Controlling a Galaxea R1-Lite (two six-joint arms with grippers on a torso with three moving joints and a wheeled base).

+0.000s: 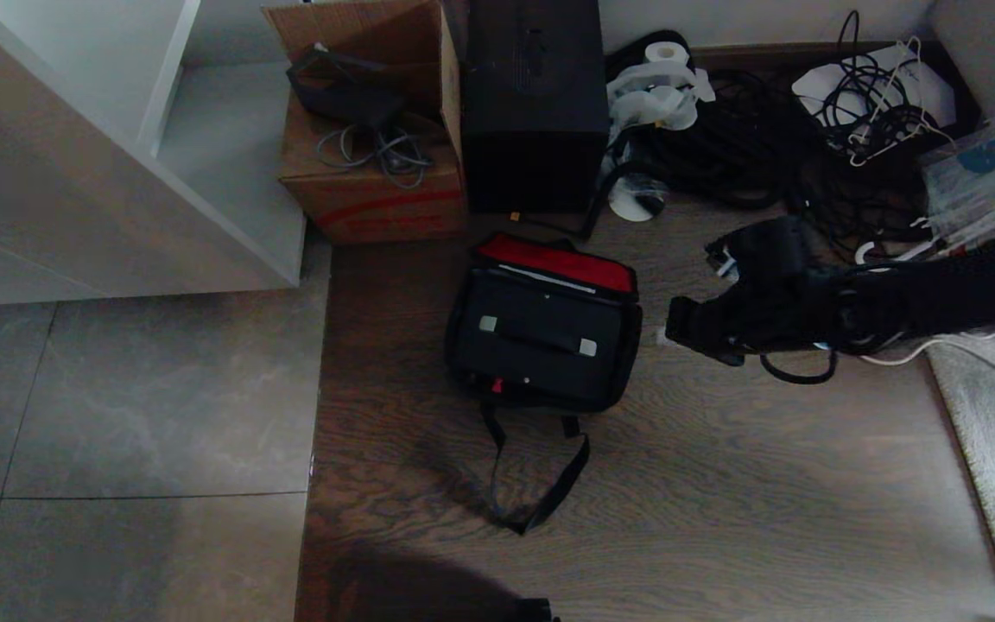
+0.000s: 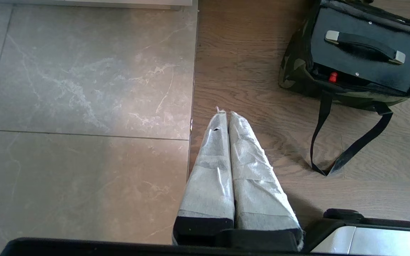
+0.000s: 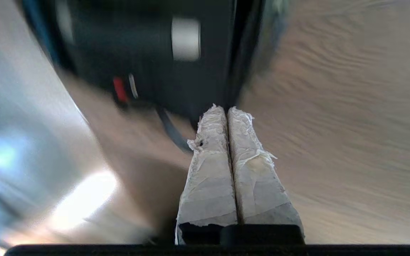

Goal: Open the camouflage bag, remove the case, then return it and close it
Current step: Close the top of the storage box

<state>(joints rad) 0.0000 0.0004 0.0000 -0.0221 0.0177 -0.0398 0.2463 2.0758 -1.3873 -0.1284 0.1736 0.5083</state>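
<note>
My right gripper [image 3: 227,110] hangs empty with its crinkled, tape-wrapped fingers [image 3: 210,156] pressed flat together, just to the right of the camouflage bag [image 1: 541,333] above the grained wooden floor [image 1: 722,484]. My left gripper [image 2: 226,113] is likewise pinched together on nothing, near the seam where wood meets smooth marbled tile [image 2: 84,106]. The soft, boxy bag sits open on the wood, red strip showing, black strap [image 1: 541,484] trailing loose, with the flat black case [image 1: 545,333] inside, its handle metal-capped
</note>
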